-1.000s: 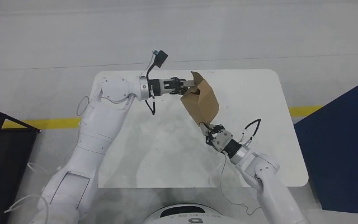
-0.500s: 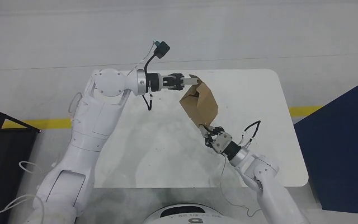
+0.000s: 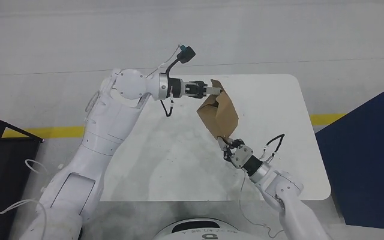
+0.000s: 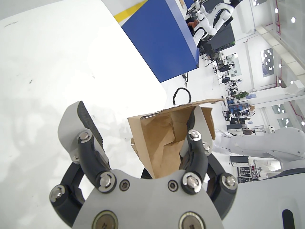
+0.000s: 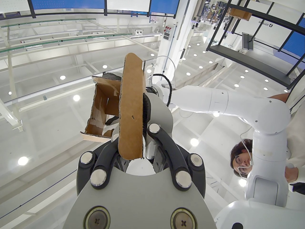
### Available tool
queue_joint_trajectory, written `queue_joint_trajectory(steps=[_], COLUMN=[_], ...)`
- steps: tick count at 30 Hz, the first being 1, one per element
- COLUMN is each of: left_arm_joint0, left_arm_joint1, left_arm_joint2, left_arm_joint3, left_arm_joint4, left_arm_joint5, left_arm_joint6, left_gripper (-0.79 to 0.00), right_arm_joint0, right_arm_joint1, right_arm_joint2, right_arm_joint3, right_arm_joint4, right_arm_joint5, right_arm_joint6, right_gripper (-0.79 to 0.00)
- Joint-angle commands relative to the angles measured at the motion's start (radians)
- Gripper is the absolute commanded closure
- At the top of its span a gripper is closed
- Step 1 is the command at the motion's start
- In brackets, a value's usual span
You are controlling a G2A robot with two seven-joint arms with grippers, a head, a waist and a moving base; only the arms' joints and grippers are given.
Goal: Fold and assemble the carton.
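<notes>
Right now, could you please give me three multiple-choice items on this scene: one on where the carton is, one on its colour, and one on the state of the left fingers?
1. Where is the carton?
A) lying on the floor
B) held up between the two arms
C) inside a bin

2. What colour is the carton?
A) white
B) blue
C) brown

3. The left gripper has its fingers:
A) spread apart
B) pressed together
C) closed on a cable

Answers:
1 B: the left gripper meets the carton's far end, and the right gripper grips a flap at its near end.
2 C: all of the cardboard is plain brown.
3 A: the left wrist view shows a wide gap, with one finger against the carton's wall.
</notes>
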Motion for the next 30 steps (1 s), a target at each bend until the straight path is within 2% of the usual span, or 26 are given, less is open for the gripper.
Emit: queue_joint_trajectory(steps=[1, 8, 13, 19, 26, 30], left_arm_joint0=[0.003, 0.014, -0.016, -0.066, -0.084, -0.084], left_arm_joint1=[0.004, 0.015, 0.011, 0.003, 0.006, 0.009], left_arm_joint2=[-0.01, -0.049, -0.001, 0.073, 0.086, 0.064], left_arm_joint3=[-0.002, -0.023, -0.028, 0.01, 0.047, 0.055], left_arm_joint4=[-0.013, -0.107, -0.076, 0.02, 0.005, -0.032], left_arm_joint5=[-0.004, -0.023, -0.022, -0.025, -0.041, -0.046], left_arm_joint6=[-0.017, -0.042, -0.066, -0.091, -0.132, -0.098], left_gripper=[-0.785, -0.785, -0.785, -0.785, -0.785, -0.785], right_arm_joint0=[-0.003, 0.014, 0.032, 0.038, 0.028, 0.031], right_arm_joint1=[0.001, 0.003, 0.003, 0.004, 0.007, 0.007], right_arm_joint2=[0.002, -0.01, -0.023, -0.026, -0.022, -0.027], right_arm_joint3=[-0.002, -0.001, 0.001, -0.006, -0.012, -0.01], right_arm_joint4=[0.002, 0.002, 0.002, 0.0, 0.004, 0.005], right_arm_joint5=[-0.002, 0.01, 0.013, 0.005, -0.009, -0.015], right_arm_joint6=[0.001, -0.011, -0.021, -0.027, -0.027, -0.03], right_gripper=[0.0, 0.0, 0.0, 0.0, 0.0, 0.0])
